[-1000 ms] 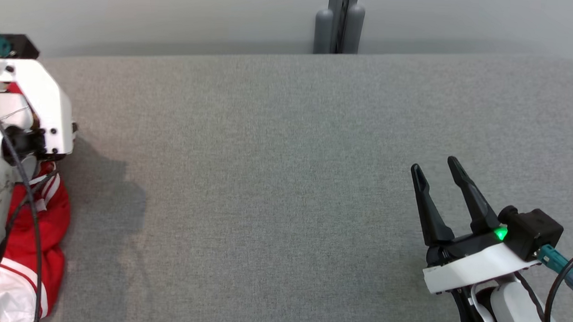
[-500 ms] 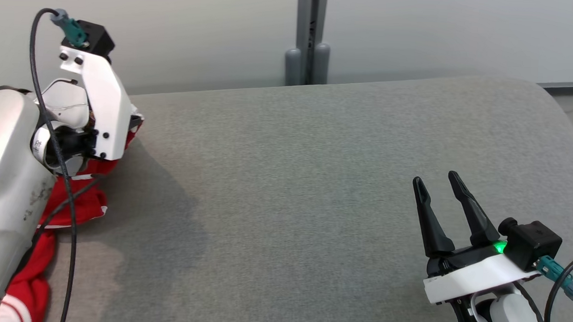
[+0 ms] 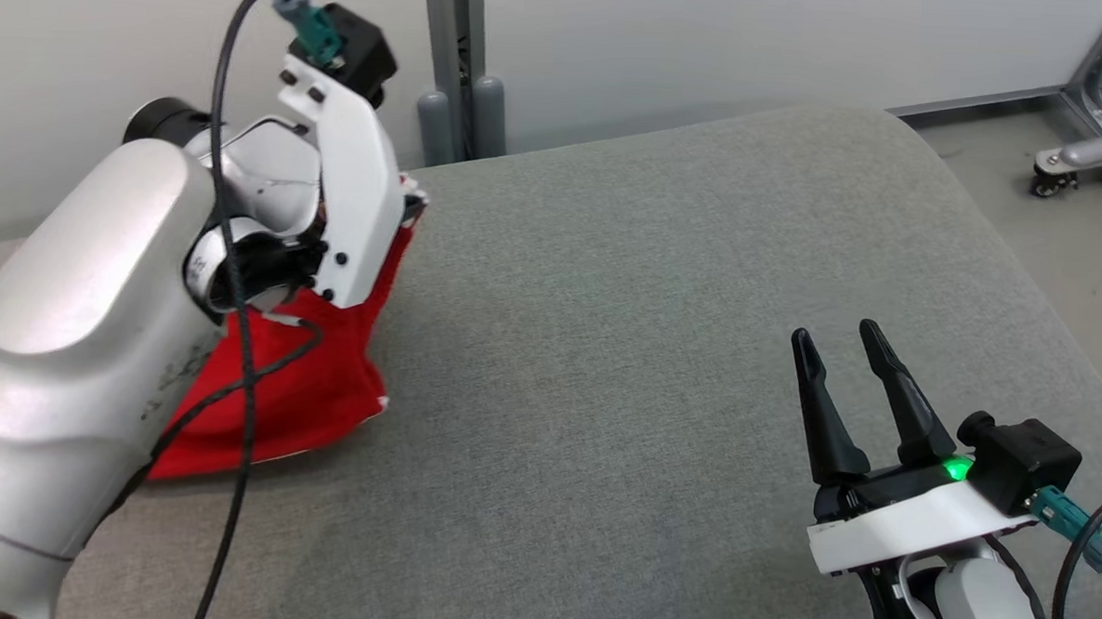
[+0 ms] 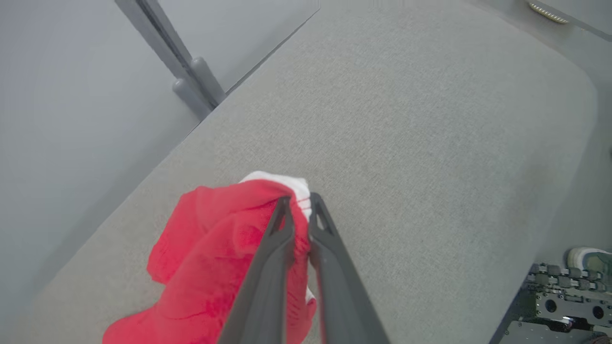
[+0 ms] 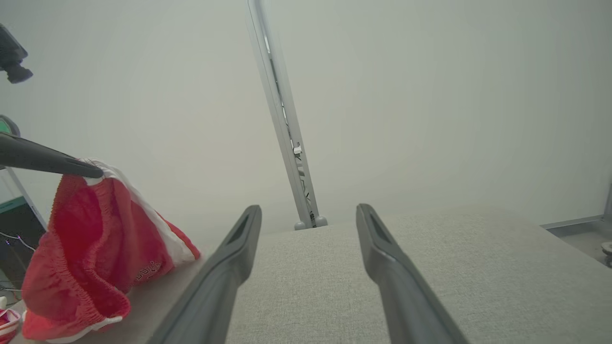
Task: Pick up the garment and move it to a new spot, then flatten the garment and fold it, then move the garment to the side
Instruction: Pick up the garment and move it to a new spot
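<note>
Grey fabric-covered table (image 3: 624, 350) spans my head view, with a pale wall (image 3: 712, 37) and a grey upright post (image 3: 450, 72) behind its far edge. At the far left I see the red, white-trimmed garment (image 3: 306, 383) hanging from the left gripper (image 4: 299, 200), whose fingers are pinched nearly together on its top edge, while its lower folds reach down to the table. At the near right, the right gripper (image 3: 834, 333) hovers with fingers spread wide, holding nothing.

The counter (image 3: 664, 286) is lying open from middle to right edge; the garment (image 3: 325, 374) is hanging toward its left edge, blocking nothing.
</note>
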{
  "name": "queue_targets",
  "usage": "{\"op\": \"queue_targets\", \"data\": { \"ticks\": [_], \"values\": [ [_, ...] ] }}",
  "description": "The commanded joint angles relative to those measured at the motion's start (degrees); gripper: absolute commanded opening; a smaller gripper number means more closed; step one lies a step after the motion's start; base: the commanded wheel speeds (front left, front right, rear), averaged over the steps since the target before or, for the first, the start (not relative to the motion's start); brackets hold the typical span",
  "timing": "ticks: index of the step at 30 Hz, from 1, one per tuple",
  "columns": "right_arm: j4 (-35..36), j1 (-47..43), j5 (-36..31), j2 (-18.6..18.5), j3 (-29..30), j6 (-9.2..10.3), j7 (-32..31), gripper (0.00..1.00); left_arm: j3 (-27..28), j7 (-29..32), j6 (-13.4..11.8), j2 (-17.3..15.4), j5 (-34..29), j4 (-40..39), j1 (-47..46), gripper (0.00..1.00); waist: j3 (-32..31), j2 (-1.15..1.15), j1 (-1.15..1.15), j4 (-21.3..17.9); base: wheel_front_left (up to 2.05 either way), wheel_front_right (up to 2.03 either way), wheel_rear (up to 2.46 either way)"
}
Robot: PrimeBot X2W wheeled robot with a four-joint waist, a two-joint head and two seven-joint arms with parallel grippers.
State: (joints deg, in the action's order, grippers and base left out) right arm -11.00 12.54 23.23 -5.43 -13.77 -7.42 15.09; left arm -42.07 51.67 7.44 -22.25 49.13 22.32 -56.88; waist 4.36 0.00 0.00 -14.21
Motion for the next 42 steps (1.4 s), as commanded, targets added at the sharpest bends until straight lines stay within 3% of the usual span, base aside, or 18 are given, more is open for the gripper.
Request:
{"op": "queue_targets", "data": {
  "ticks": [1,10,16,24,33,42],
  "values": [
    [0.1,0.6,0.3,-0.1,0.1,-0.13,0.1,1.00,-0.3,-0.5,0.0,0.5,0.6,-0.4,-1.2,0.00,0.6,0.00,0.00,-1.3,0.00,0.00,0.00],
    [0.3,1.8,0.2,0.6,0.8,-0.13,0.1,1.00,-3.7,-7.7,0.0,7.3,4.0,-1.7,-9.0,0.00,2.4,0.00,0.00,-3.9,0.00,0.00,0.00],
    [0.2,1.9,-0.2,0.5,1.5,-0.13,0.1,1.00,-4.5,-11.7,0.0,8.4,7.5,-1.4,-11.8,0.00,3.0,0.00,0.00,-2.7,0.00,0.00,0.00],
    [0.0,1.7,-0.3,-0.1,1.4,-0.13,0.1,1.00,-8.2,-12.2,0.0,1.7,10.0,2.0,-5.8,0.00,3.4,0.00,0.00,0.7,0.00,0.00,0.00],
    [-0.2,1.4,-0.2,-1.2,1.4,-0.13,0.1,1.00,-11.6,-14.1,0.0,-8.5,13.1,4.7,5.3,0.00,3.8,0.00,0.00,3.2,0.00,0.00,0.00],
    [-0.6,1.3,-0.1,-2.0,0.7,-0.13,0.1,1.00,-16.1,-15.7,0.0,-13.9,14.7,5.9,10.0,0.00,3.8,0.00,0.00,4.9,0.00,0.00,0.00]
  ]
}}
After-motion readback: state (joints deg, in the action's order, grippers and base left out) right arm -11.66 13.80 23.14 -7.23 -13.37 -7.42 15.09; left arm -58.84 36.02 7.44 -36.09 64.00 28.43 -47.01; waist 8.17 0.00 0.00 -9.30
